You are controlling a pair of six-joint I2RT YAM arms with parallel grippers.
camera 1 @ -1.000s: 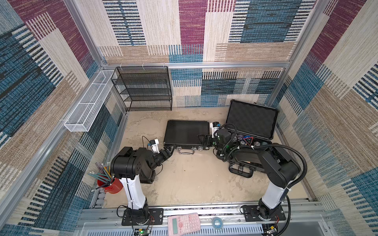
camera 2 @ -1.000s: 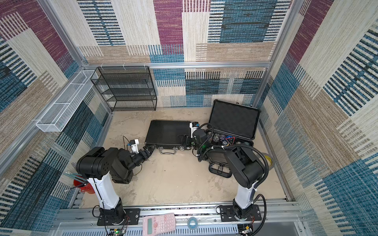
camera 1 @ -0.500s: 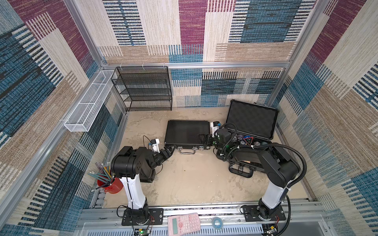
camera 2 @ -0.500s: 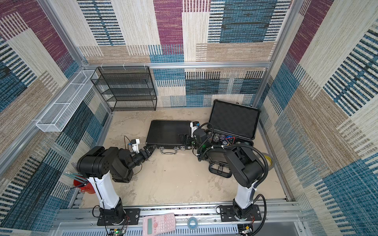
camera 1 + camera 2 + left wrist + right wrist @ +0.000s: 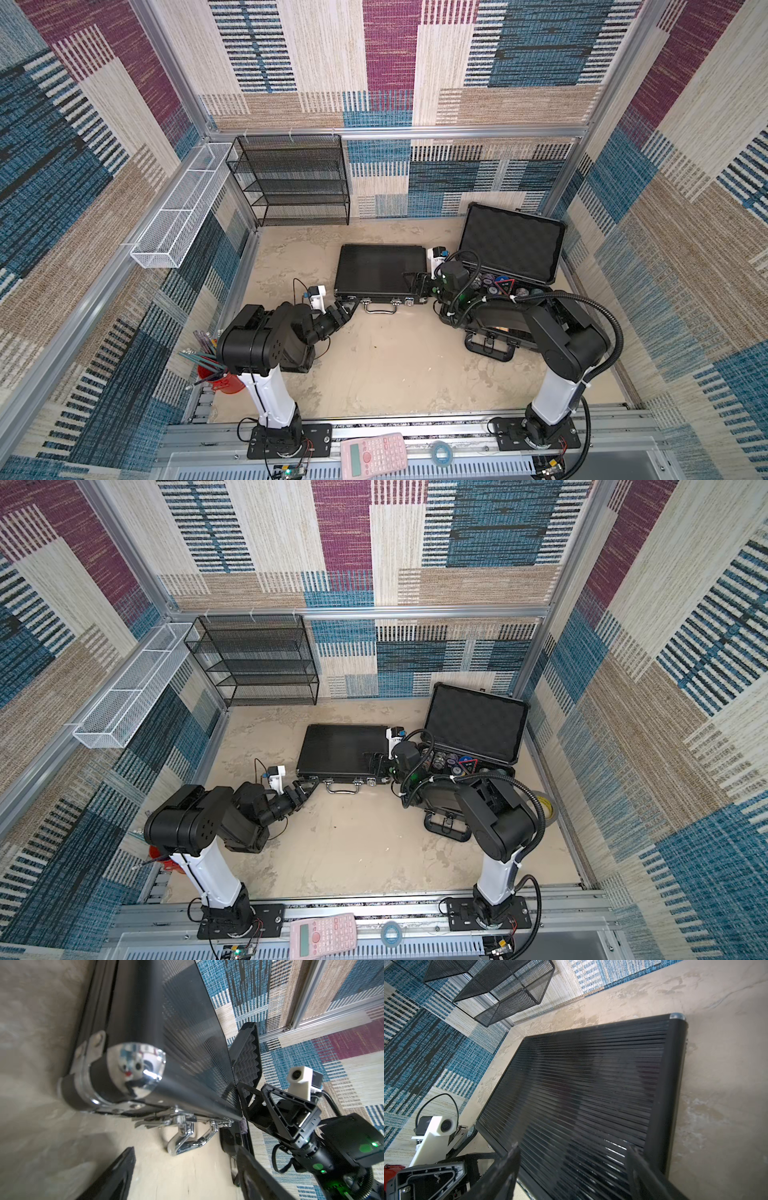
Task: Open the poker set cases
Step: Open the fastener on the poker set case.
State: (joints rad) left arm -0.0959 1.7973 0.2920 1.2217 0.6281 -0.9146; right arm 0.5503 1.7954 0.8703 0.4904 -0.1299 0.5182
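Unmoved: left tool (image 5: 348,308), right tool (image 5: 417,284) spread, empty, at black case (image 5: 380,268)

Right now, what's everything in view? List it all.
black case: one, black, centre, lid down
open case: one, dark, right of it, lid up
chips: several, mixed colours, in open case
shelf: one, black mesh, back wall
basket: one, white wire, left wall
cup: one, red, front left, holds pencils
calculator: one, pink, front rail
tape ring: one, blue, front rail
left gripper: one, black, open, black case's front left corner
right gripper: one, black, open, over black case's front right corner
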